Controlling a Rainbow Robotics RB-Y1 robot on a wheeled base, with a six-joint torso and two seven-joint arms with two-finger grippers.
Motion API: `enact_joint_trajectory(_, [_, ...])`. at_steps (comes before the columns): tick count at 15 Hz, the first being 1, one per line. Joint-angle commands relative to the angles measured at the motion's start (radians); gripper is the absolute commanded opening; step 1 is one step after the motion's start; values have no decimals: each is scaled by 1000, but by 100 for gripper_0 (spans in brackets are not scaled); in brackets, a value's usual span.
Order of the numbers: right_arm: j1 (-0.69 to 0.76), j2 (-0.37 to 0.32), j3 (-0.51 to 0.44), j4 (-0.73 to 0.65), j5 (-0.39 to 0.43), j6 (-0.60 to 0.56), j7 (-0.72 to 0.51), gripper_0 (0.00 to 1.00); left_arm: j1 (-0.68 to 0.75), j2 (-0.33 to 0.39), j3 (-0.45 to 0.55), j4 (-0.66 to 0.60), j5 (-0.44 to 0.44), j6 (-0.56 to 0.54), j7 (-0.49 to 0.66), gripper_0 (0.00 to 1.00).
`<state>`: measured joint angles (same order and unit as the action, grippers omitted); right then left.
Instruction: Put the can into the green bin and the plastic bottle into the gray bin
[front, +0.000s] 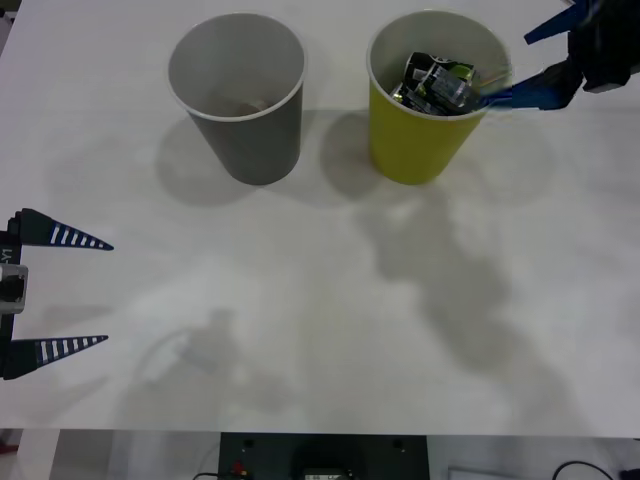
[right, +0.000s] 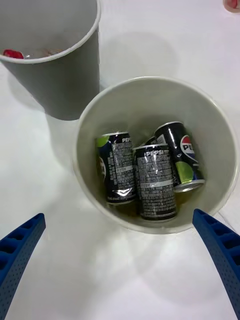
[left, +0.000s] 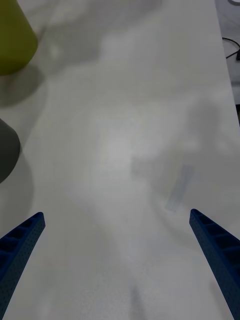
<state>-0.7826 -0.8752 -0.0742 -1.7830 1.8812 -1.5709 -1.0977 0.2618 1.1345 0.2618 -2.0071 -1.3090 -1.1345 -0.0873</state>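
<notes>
My right hand (front: 527, 68) hangs just above the far rim of the green bin (front: 420, 140), fingers spread wide and empty, and I count four cans (right: 156, 182) lying inside it, so I judge the can drop done. My left hand (front: 70, 290) waits wide open over the near left of the surface (front: 320, 330). The gray bin (front: 245, 130) holds something with a red bit; next I'd pull the right arm clear.

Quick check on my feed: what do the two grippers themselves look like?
Both have two long, tapered blue fingers with ribbed faces. On the left gripper the ribs read as pale stripes against dark fingers, which join a black and grey body. The right gripper has brighter blue fingers on a black wrist housing.
</notes>
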Motion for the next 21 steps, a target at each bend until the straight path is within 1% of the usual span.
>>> enact_joint_trajectory(1, [155,-2,-92,-147,-27,0,35,100,0,0,0,0,0,0,0,100])
enact_joint_trajectory(3, [243,-2,-142,-219,-37,0,104,100,0,0,0,0,0,0,0,100])
enact_joint_trajectory(5, [319,-2,-177,-254,-60,0,200,100,0,0,0,0,0,0,0,100])
enact_joint_trajectory(8, [427,-2,-214,-296,-88,0,305,100,0,0,0,0,0,0,0,100])
enact_joint_trajectory(10, [516,-2,-237,-299,-149,0,384,100,0,0,0,0,0,0,0,100])
enact_joint_trajectory(12, [572,-2,-254,-300,-175,0,473,100,0,0,0,0,0,0,0,100])
enact_joint_trajectory(15, [655,4,-277,-317,-177,0,570,100,0,0,0,0,0,0,0,100])
enact_joint_trajectory(17, [707,31,-305,-334,-177,0,639,100,0,0,0,0,0,0,0,100])
enact_joint_trajectory(19, [750,61,-325,-351,-177,0,683,100,0,0,0,0,0,0,0,100])
enact_joint_trajectory(21, [784,81,-328,-357,-177,0,733,100,0,0,0,0,0,0,0,100])
